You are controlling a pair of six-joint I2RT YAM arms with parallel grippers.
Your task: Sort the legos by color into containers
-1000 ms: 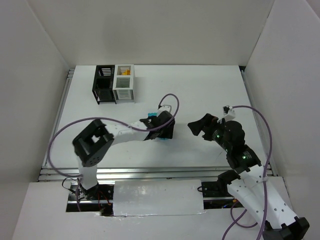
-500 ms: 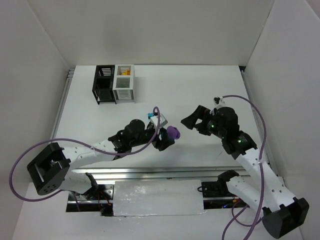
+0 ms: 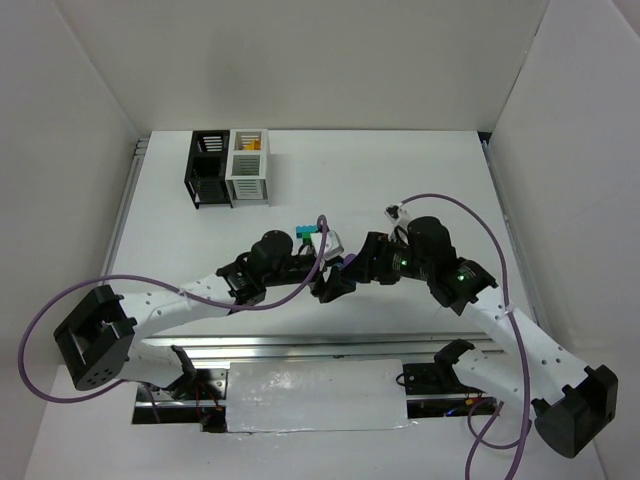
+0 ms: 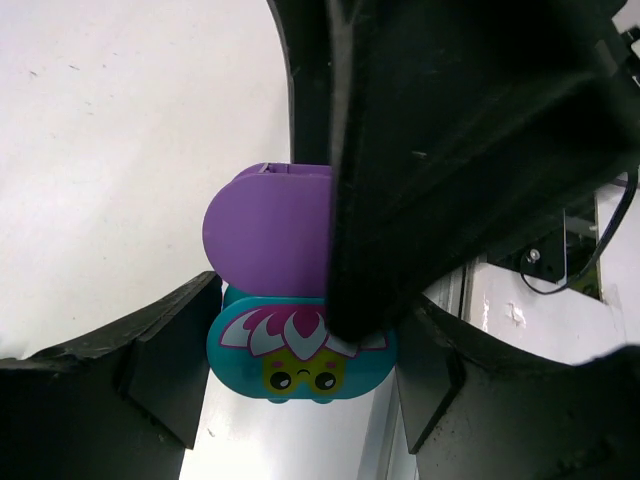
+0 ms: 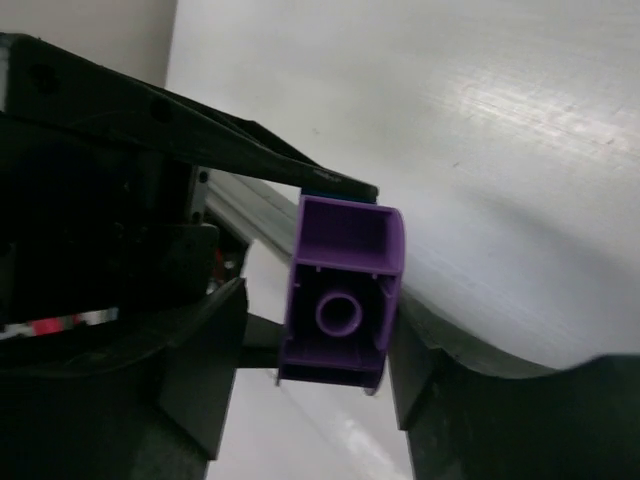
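Observation:
My left gripper is shut on a teal lego with a printed face, and a purple lego is stuck to it. Both hang above the table's near middle. My right gripper straddles the purple lego. One finger lies against its side and a narrow gap shows at the other, so the jaws stand open. In the top view the two grippers meet tip to tip. The black container and white container stand at the back left.
A small cluster of teal and green legos lies on the table just behind the left wrist. Yellow and orange pieces show inside the white bin. Purple cables loop over both arms. White walls enclose the table.
The left arm unfolded and brought the teal and purple piece up to the middle. The right gripper moved left to it and its jaws narrowed around the purple lego.

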